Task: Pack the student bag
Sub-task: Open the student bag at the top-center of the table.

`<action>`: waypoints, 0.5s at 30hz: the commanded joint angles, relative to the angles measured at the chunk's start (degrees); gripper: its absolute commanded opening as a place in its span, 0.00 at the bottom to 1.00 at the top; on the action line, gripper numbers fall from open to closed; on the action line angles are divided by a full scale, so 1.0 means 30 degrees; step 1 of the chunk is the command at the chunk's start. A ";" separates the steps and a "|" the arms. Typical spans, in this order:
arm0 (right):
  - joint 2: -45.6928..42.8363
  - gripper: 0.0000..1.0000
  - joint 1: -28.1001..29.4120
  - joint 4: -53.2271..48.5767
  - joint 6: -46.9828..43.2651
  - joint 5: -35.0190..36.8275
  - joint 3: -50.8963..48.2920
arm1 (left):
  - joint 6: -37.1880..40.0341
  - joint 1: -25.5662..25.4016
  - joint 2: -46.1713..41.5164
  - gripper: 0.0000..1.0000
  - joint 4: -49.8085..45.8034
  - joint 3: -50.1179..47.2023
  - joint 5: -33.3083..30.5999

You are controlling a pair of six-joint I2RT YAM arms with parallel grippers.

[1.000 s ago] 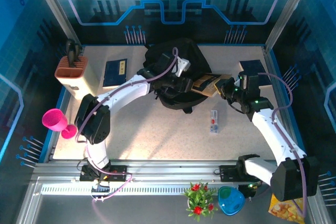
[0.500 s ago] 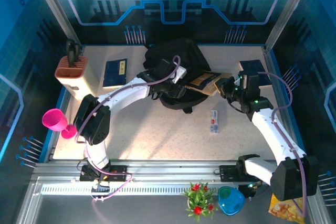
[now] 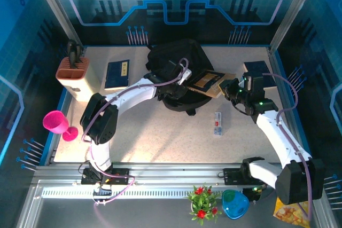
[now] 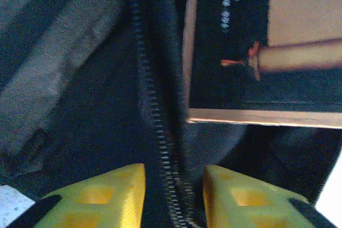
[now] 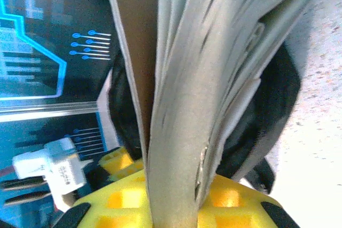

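Observation:
The student bag [image 3: 176, 60], black and soft, lies at the back middle of the table with its mouth toward the right. A brown-covered book [image 3: 208, 83] pokes into that mouth. My right gripper [image 3: 228, 88] is shut on the book's outer end; in the right wrist view the pages [image 5: 181, 105] run up from between the yellow jaws [image 5: 176, 201], with the bag [image 5: 267, 110] behind. My left gripper [image 3: 180, 89] sits at the bag's opening. In the left wrist view its jaws [image 4: 173, 196] stand apart with the zip edge [image 4: 155, 132] between them, and the book [image 4: 267, 52] lies just beyond.
A holder with an orange top [image 3: 75, 73] and a blue book [image 3: 117, 73] stand at the back left. A dark box [image 3: 259, 70] is behind the right arm. A small white item [image 3: 217, 123] lies in front of the bag. A pink cup [image 3: 57, 123] stands off the left edge.
My left gripper has shifted slightly at the bag's mouth and its jaws have narrowed round the zip edge. The right arm and the book have stayed still.

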 commanded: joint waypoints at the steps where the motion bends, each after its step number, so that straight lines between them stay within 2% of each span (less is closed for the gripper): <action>1: -0.1169 0.00 0.0208 -0.1178 -0.1559 0.1798 0.0101 | -0.0212 -0.0001 -0.0378 0.23 0.1069 0.0662 -0.1906; 4: -0.1718 0.00 0.0276 -0.2076 -0.2190 0.2236 -0.0449 | -0.0230 -0.0001 -0.0002 0.15 0.1055 0.1144 -0.1911; 9: -0.2379 0.00 0.0666 -0.1733 -0.1692 0.1437 -0.1154 | -0.0514 -0.0001 -0.0019 0.02 0.1245 0.1875 -0.1556; 15: -0.2322 0.00 0.1599 -0.0733 0.0004 0.0739 -0.0769 | -0.0629 -0.0165 -0.1594 0.00 0.3510 0.2041 -0.1353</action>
